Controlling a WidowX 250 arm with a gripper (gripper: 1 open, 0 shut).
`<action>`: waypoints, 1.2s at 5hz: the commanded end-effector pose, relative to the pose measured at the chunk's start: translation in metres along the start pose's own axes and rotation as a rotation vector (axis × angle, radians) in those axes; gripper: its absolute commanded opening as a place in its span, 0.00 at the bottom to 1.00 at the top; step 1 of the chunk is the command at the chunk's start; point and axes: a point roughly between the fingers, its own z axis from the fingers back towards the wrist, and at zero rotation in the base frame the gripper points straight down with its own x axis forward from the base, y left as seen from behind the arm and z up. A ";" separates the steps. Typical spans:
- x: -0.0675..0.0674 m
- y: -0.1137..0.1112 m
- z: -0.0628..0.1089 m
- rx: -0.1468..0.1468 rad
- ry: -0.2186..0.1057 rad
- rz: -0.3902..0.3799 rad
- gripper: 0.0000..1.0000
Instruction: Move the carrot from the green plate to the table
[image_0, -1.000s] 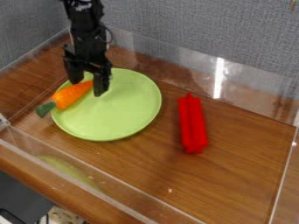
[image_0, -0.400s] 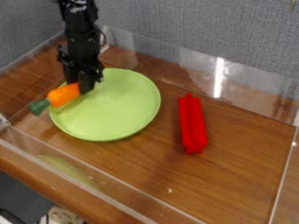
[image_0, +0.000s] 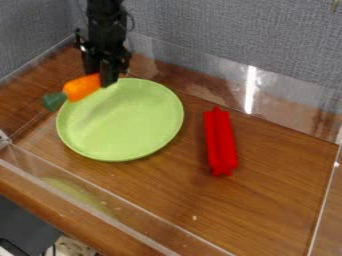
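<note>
Table (image_0: 267, 190) – carrot (image_0: 80, 88) in pincer (image_0: 107, 76)

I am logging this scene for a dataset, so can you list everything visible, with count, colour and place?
carrot: one, orange with a dark green end, held in the gripper, lifted over the plate's upper-left edge
green plate: one, lime green, round, on the left half of the table, nothing lying on it
red stick-like object: one, red, lying on the table to the right of the plate, apart from it
table: one, dark reddish-brown wood
clear walls: transparent, standing along the table's edges
backdrop: grey, behind the far wall
gripper: one, black, pointing down, shut on the carrot, at the upper left
</note>
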 end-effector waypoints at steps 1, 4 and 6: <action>0.011 0.007 0.039 0.028 -0.116 0.006 1.00; -0.003 0.000 -0.029 -0.039 -0.027 0.028 1.00; 0.000 -0.004 -0.023 -0.037 -0.024 0.095 0.00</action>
